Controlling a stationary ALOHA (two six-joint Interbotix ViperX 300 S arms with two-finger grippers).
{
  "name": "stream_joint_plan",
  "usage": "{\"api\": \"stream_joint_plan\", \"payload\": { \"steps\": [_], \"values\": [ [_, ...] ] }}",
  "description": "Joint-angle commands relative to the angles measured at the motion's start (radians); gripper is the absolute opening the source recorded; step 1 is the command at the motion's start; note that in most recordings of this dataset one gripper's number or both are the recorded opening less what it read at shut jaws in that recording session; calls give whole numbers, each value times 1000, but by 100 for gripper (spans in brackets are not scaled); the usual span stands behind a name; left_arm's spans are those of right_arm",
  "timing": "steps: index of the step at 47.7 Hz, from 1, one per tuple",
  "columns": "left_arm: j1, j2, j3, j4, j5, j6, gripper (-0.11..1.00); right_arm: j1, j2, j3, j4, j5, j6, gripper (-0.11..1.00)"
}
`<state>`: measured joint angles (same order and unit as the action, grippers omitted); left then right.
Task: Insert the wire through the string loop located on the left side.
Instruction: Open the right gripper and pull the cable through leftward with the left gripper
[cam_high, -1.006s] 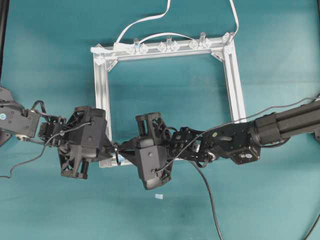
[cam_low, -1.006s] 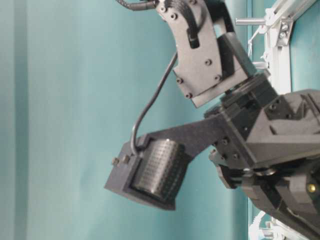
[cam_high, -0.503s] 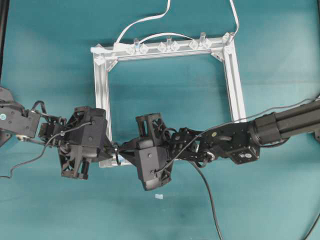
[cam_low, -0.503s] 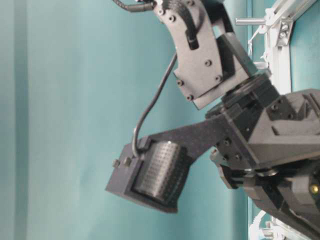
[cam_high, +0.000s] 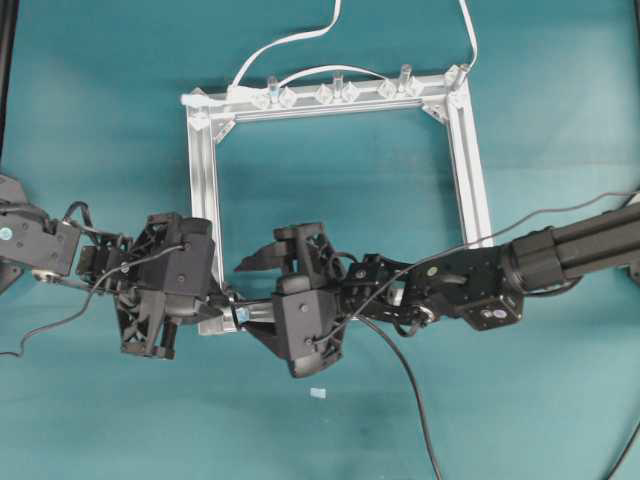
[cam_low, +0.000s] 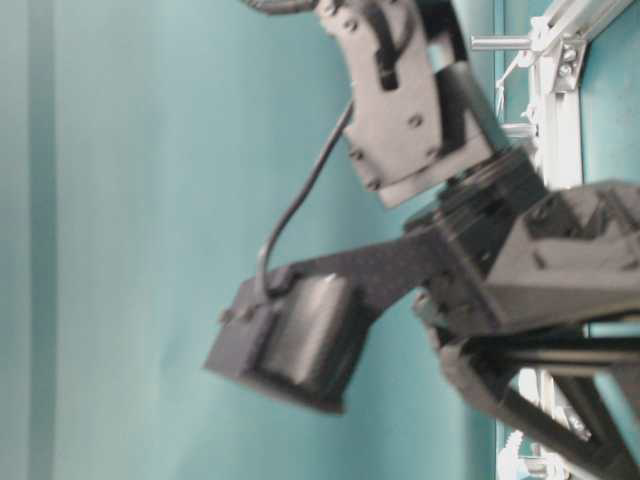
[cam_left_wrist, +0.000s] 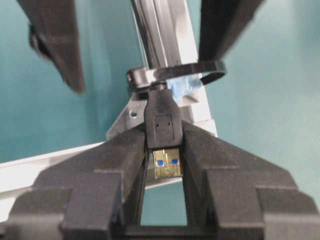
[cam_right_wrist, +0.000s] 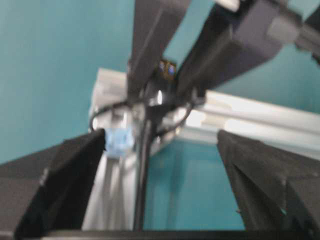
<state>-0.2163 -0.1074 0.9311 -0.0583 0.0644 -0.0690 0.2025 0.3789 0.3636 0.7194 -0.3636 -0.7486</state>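
Two grippers: both meet at the lower-left corner of the aluminium frame (cam_high: 205, 190), which is where the loop hangs, so the hand-over has to happen there.
Left gripper (cam_high: 222, 299): pinched on the plug of the wire (cam_left_wrist: 163, 127); the left wrist view shows its two pads pressed against the plug's black body, silvery tip pointing back toward the camera. Judged purpose: to take over the end that has come through, so it cannot slide back out.
String loop (cam_left_wrist: 200, 72): a thin dark ring lying across the frame corner, with its pale blue tab (cam_left_wrist: 181, 86) just beside the cable. The cable behind the plug appears to run through or right against the ring; the exact threading is hard to confirm, since the ring and cable overlap there.
Wire, far side: from the loop it leads away toward the right arm; in the right wrist view it shows as a dark line running down between that gripper's fingers.
Right gripper (cam_high: 250, 298): spread wide, fingers (cam_right_wrist: 70, 172) well apart on either side of the cable and touching nothing I can make out. Judged reason: the left side has the plug, so the right no longer needs to feed it.
Table-level view: blurred and filled by arm hardware; it adds nothing on the loop.
Stage, as a judgement: plug apparently past the loop, with the slack not yet pulled through.
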Motion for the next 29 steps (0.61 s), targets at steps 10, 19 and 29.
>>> {"api": "stream_joint_plan", "payload": {
  "steps": [10, 19, 29],
  "values": [
    [-6, -32, -9, 2, 11, -6, 19, 8, -94, 55, 0, -3, 5, 92],
    [-15, -100, 25, 0, 66, -9, 19, 8, -101, 69, 0, 0, 5, 92],
    [-38, -183, 74, 0, 138, -40, 19, 8, -103, 71, 0, 0, 5, 92]
  ]
}}
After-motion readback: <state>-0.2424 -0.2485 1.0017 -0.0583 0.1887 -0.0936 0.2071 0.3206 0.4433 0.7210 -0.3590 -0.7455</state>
